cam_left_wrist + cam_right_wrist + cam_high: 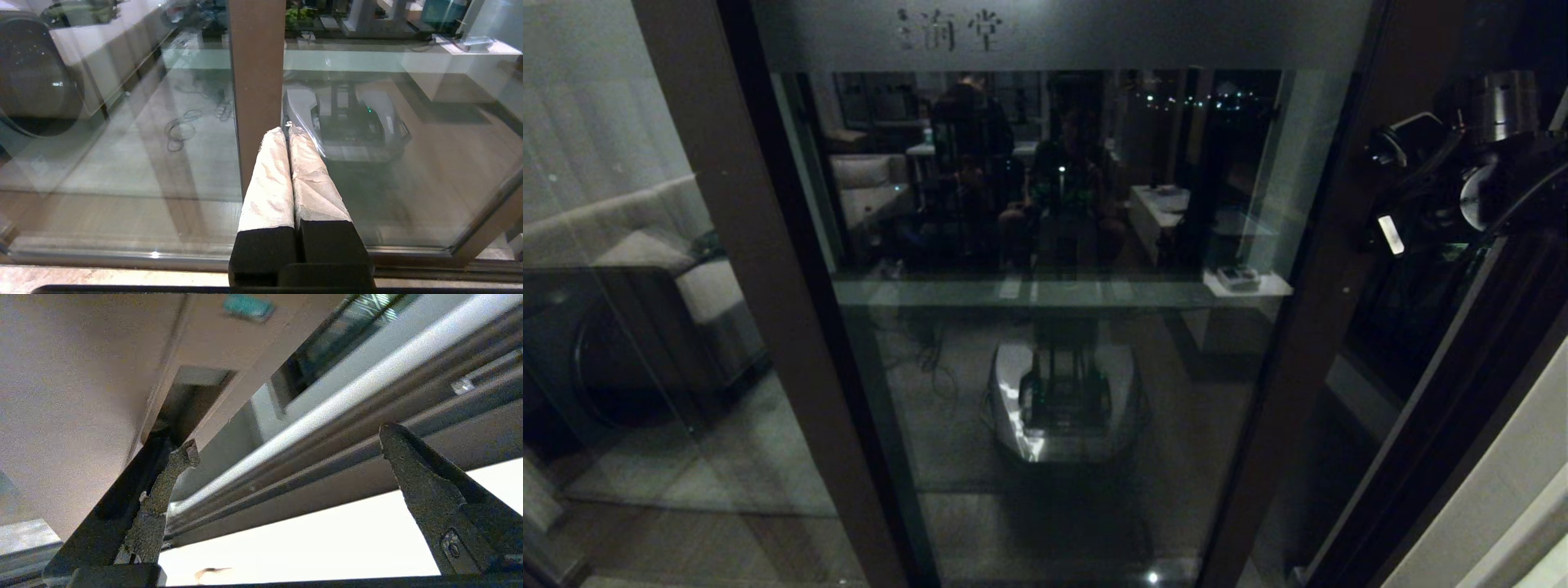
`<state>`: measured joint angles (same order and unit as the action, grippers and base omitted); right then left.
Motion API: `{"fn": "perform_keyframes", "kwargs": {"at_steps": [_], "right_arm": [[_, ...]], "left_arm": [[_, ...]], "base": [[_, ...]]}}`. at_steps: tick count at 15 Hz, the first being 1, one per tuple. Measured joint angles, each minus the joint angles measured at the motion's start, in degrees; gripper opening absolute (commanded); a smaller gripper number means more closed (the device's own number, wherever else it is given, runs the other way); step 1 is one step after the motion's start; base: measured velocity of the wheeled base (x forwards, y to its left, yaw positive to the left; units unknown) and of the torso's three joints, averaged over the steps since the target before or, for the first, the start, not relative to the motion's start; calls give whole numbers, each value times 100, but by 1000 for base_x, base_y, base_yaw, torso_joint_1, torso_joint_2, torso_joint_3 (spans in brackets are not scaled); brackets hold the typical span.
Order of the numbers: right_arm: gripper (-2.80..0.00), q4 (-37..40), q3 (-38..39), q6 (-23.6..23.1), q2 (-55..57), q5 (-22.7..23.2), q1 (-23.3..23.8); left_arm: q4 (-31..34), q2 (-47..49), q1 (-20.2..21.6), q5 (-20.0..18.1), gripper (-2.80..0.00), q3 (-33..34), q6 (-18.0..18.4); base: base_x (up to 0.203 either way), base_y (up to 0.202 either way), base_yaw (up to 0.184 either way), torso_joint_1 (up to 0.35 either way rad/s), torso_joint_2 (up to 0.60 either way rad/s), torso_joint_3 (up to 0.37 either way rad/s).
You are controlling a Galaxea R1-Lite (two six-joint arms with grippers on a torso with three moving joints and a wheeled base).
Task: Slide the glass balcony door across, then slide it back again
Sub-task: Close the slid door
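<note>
Glass balcony door (1054,327), right gripper (286,441) spread by its right stile.

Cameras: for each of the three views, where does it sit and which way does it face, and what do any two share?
Head view: on the head, facing forward and down at the door; right arm at the right edge.
Left wrist view: behind the shut left gripper, aimed at the door's brown stile.
Right wrist view: behind the open right gripper, looking along the frame rails.
Shared: head and left wrist views both show the robot's base reflected in the glass.
</note>
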<state>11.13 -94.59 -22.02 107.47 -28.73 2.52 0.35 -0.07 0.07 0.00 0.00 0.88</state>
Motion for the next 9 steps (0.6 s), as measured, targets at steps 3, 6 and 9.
{"fn": "perform_keyframes", "kwargs": {"at_steps": [3, 6, 9], "right_arm": [[0, 17, 77, -15, -70, 0, 83], [0, 17, 108, -59, -102, 22, 189], [0, 16, 119, -72, -111, 42, 249]], "left_arm": [[0, 0, 0, 0, -280, 0, 2], [0, 0, 0, 0, -280, 0, -2], [0, 0, 0, 0, -280, 0, 0]], "base": [[0, 0, 0, 0, 0, 0], [0, 0, 0, 0, 0, 0], [0, 0, 0, 0, 0, 0]]}}
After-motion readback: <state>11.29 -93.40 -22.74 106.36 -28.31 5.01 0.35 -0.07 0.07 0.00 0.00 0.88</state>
